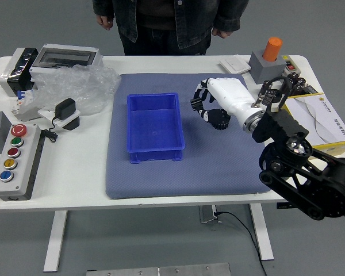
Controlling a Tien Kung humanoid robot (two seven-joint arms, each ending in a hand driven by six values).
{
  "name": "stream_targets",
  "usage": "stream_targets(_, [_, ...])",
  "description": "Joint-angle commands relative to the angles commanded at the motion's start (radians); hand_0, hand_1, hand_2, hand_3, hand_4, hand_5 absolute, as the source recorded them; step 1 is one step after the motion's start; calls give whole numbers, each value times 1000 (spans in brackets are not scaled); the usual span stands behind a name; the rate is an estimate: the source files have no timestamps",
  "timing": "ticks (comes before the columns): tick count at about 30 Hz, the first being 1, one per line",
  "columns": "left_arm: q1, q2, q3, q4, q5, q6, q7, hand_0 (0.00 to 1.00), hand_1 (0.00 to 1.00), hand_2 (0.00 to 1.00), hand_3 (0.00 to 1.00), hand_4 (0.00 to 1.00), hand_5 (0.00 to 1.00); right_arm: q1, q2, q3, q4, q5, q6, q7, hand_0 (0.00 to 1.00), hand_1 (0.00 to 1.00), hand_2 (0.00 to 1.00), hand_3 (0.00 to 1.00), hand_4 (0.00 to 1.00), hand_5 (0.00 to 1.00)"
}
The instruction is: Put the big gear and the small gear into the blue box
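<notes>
Hovering beside blue box (155,129): R hand (224,98), prob. w/ gear (220,122)

R arm (293,167) comes in from R edge, reaches fwd & L across blue mat (190,178). Hand, mostly white w/ black parts, sits a bit R of box, nr its far R corner, apart from it. Open, closed or gripping: can't tell from this angle. Dark roundish shape w/ rough edge shows at hand's near side, prob. a gear, partly hidden; can't tell if big or small, or if it's held. It's R of box, outside it. Other gear: can't make out.

Box stands upright on mat, open top up. Mat lies on white surface (75,178). Far side: person (155,34) in dark jacket, both hands hanging down, off the surface: one hand (105,22) to L, other hand (222,35) to R.

L side of surface: button panel (13,181) w/ red btn. at far end, clear plastic bag (83,86), blk/white adapter (66,115) w/ cable. Far R: orange cylinder (272,48) atop grey block (264,69); nearer, yellow box (333,148) w/ white sheet on top
</notes>
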Motion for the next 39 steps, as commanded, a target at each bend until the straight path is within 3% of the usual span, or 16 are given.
stream_targets(15, [-3,-3,0,0,7,-5,3,726,674,693,693,435,14,25,166,-59,-65,2,-15,12,534,461,470,465,601,30])
stream_targets(16, [-3,-3,0,0,8,-5,3,726,674,693,692,434,12,25,172,-61,-70,4,-12,11,658,516,565,550,584,138])
stream_targets(20, [-2,-3,0,0,10,-5,3,726,674,693,692,434,12,24,194,-60,-89,20,11,-1,658,516,565,550,584,138])
stream_targets(21, [-2,-3,0,0,11,-6,3,726,674,693,692,434,12,24,197,-59,-93,24,20,-5,658,516,565,550,584,138])
stream_targets(22, [-2,-3,0,0,11,-6,3,726,674,693,693,434,11,24,199,-57,-96,28,26,-9,632,580,735,794,772,260])
stream_targets(27, [-2,-4,-1,0,14,-7,4,726,674,693,693,434,11,26,198,-51,-105,42,56,-26,632,580,735,794,772,260])
stream_targets(28, [-2,-4,-1,0,14,-7,4,726,674,693,690,432,11,26,197,-50,-105,44,61,-29,652,611,769,831,788,275])
stream_targets(39, [-1,-4,0,0,14,-7,4,726,674,693,691,433,11,31,170,-44,-110,58,76,-37,659,616,774,839,796,282])
